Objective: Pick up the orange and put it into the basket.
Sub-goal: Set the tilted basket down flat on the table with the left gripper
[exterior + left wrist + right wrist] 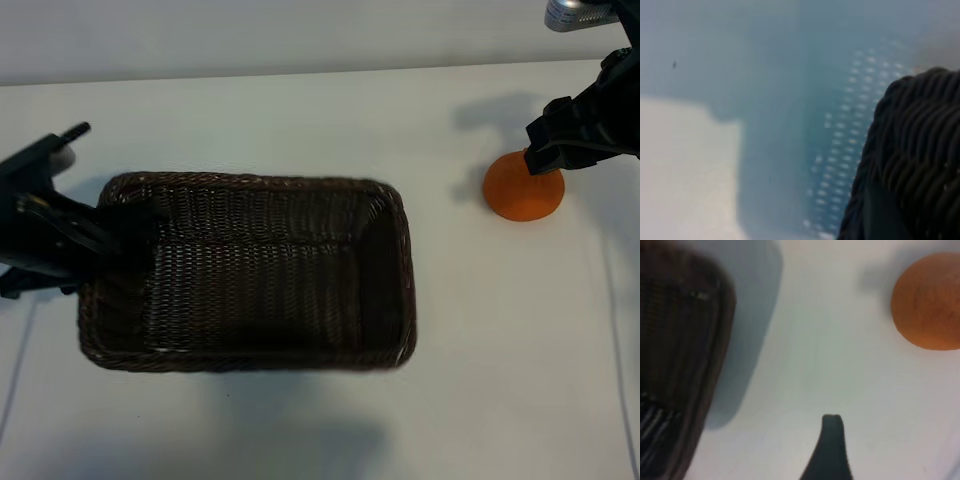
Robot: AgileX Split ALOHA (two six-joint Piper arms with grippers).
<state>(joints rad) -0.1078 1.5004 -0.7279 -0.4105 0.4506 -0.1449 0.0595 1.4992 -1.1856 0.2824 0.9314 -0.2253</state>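
Observation:
The orange [522, 190] sits on the white table at the right, well apart from the basket [250, 182]. The dark brown wicker basket lies left of centre with nothing in it. My right gripper [548, 150] hangs open over the orange's far upper edge, holding nothing. In the right wrist view one dark finger [832, 440] stands over bare table, with the orange [930, 302] ahead and to one side and the basket [685, 340] on the other side. My left gripper [110, 228] is at the basket's left rim; the woven rim [920, 140] fills one side of the left wrist view.
The white table [300, 110] spreads all round the basket, with wide room between basket and orange. A thin line [612, 310] runs along the table at the right edge. Another thin line [18, 370] lies at the left.

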